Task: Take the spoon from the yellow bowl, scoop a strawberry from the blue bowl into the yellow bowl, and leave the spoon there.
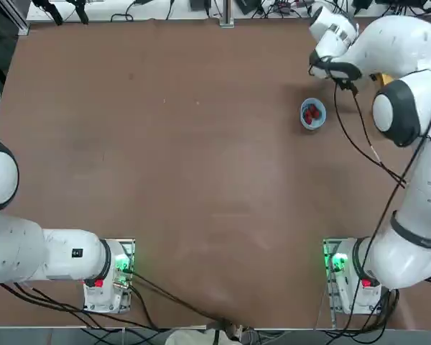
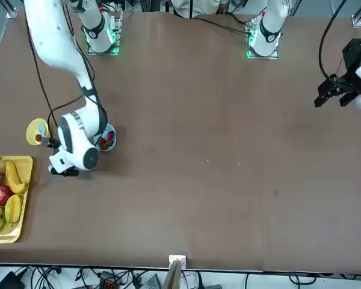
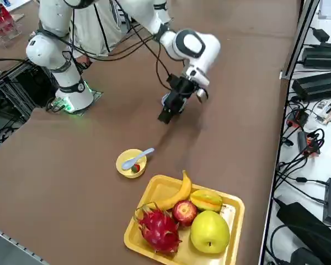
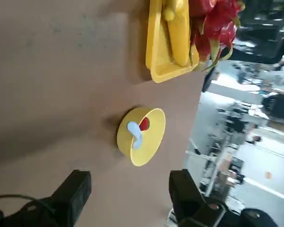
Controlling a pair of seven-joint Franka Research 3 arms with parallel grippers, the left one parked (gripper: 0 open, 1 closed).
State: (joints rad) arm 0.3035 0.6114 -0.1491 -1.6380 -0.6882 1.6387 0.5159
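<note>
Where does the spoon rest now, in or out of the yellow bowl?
In: the spoon leans in the yellow bowl, beside a strawberry.

No text, label, brand, number or sign can be read in any of the views — whatever small marks there may be are too small or too blurred to make out.
</note>
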